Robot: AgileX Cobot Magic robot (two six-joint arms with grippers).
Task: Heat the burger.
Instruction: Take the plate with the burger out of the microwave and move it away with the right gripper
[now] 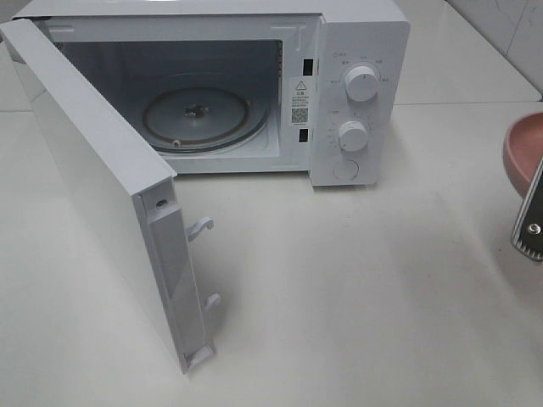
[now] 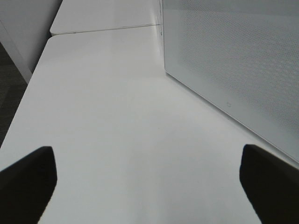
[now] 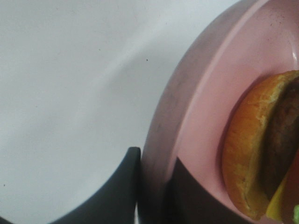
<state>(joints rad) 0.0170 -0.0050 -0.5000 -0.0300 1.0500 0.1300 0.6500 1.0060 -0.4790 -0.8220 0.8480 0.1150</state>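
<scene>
A white bench (image 1: 356, 297) with a smooth, faintly glossy top fills most of the high view, and soft, even light falls on it with only pale shadows. A thin seam (image 1: 462, 103) crosses it toward the back, where a second white surface adjoins. Pale wall tiles (image 1: 509, 34) show at the far right corner, and the left wrist view shows dark floor (image 2: 8, 84) beside the bench edge.

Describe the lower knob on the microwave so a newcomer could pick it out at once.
Start at the white microwave at the back of the table, its door swung open. To the right of the cavity runs a control panel with two round white knobs stacked vertically. The lower knob sits below the top knob and just above a flat round button.
</scene>
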